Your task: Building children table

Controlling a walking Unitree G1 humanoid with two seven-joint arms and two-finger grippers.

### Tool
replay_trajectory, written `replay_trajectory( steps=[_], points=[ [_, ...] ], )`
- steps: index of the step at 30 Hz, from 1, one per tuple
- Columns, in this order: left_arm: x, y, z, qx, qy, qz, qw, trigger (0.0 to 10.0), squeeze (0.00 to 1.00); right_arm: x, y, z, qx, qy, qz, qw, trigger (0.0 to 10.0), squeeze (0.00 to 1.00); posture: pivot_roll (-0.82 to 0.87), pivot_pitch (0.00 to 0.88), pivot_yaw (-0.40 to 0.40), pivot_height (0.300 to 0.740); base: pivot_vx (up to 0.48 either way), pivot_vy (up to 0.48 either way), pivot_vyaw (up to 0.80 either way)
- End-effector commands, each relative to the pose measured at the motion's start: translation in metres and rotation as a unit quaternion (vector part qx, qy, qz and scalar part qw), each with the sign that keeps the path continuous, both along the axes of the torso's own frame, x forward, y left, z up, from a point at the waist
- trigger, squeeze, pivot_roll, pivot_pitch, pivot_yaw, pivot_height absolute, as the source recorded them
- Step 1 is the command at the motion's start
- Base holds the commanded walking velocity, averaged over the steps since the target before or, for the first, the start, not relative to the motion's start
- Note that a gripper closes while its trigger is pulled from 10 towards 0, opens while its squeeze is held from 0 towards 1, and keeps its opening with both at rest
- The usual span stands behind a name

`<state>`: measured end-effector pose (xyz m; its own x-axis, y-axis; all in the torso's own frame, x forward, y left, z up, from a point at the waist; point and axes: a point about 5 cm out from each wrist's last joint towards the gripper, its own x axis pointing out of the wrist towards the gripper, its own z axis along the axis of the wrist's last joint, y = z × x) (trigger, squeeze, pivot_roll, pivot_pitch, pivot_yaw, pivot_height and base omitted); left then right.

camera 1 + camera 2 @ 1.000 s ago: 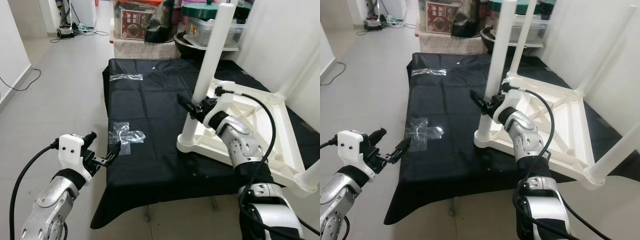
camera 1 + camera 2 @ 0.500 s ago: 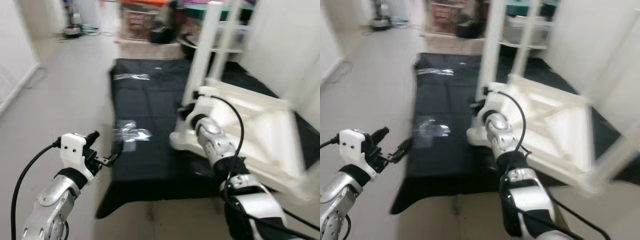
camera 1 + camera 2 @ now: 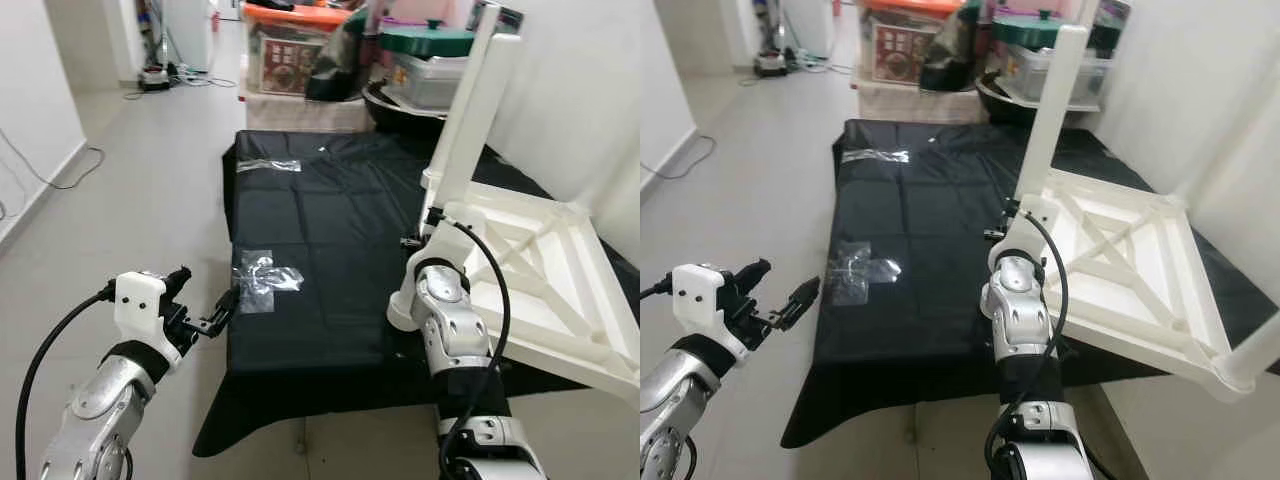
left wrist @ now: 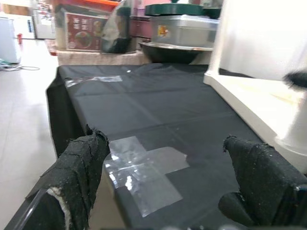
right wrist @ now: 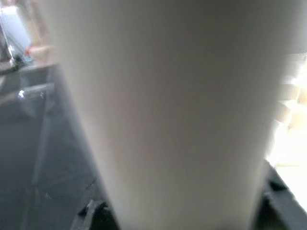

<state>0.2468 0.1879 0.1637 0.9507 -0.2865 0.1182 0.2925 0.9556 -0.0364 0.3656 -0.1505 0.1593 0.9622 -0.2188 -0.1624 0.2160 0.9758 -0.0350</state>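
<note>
The white children's table (image 3: 545, 265) lies upside down on a black-covered platform (image 3: 330, 230), its legs pointing up. My right gripper (image 3: 420, 236) is at the base of the near-left leg (image 3: 470, 120), shut on it. In the right wrist view the leg (image 5: 168, 105) stands close between the black fingers (image 5: 96, 213). My left gripper (image 3: 205, 293) hangs open off the platform's front-left edge, holding nothing. Its fingers (image 4: 81, 163) are spread wide.
A patch of clear tape (image 3: 262, 280) sticks to the cloth near my left gripper, and another strip (image 3: 268, 165) lies farther back. Boxes and lidded bins (image 3: 300, 50) crowd the far end. A white wall (image 3: 590, 90) runs along the right. Open floor (image 3: 130, 170) lies to the left.
The whole view has swung and was blurred half a second ago. My right gripper stays at the leg's base, with the forearm now more upright. The left gripper has not moved.
</note>
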Motion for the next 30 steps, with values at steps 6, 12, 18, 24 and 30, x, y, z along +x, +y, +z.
replay_trajectory(
  steps=[6,12,18,24,30],
  points=[
    [0.001,0.000,-0.001,0.015,0.001,0.011,1.000,10.0,0.00,0.005,-0.003,0.015,0.033,-0.041,-0.011,0.999,10.0,1.00,0.13,0.000,-0.117,0.740,0.000,0.000,0.00],
    [0.000,0.003,0.009,0.111,-0.029,0.116,0.987,10.0,0.00,-0.036,0.000,0.019,-0.002,-0.063,0.066,0.996,10.0,1.00,0.10,0.000,-0.099,0.740,0.000,0.000,0.00],
    [-0.006,-0.008,0.016,0.109,-0.049,0.121,0.985,10.0,0.00,-0.054,-0.008,0.019,0.003,-0.067,0.103,0.992,10.0,1.00,0.07,0.000,-0.086,0.740,0.000,0.000,0.00],
    [-0.014,-0.020,0.015,0.124,-0.054,0.118,0.984,10.0,0.00,-0.075,-0.010,0.014,-0.004,-0.048,0.192,0.980,10.0,1.00,0.06,0.000,-0.077,0.740,0.000,0.000,0.00],
    [-0.015,-0.021,0.014,0.142,-0.062,0.136,0.979,10.0,0.00,-0.076,-0.009,0.001,-0.017,0.010,0.232,0.972,10.0,0.00,0.07,0.000,-0.082,0.740,0.000,0.000,0.00]
  ],
)
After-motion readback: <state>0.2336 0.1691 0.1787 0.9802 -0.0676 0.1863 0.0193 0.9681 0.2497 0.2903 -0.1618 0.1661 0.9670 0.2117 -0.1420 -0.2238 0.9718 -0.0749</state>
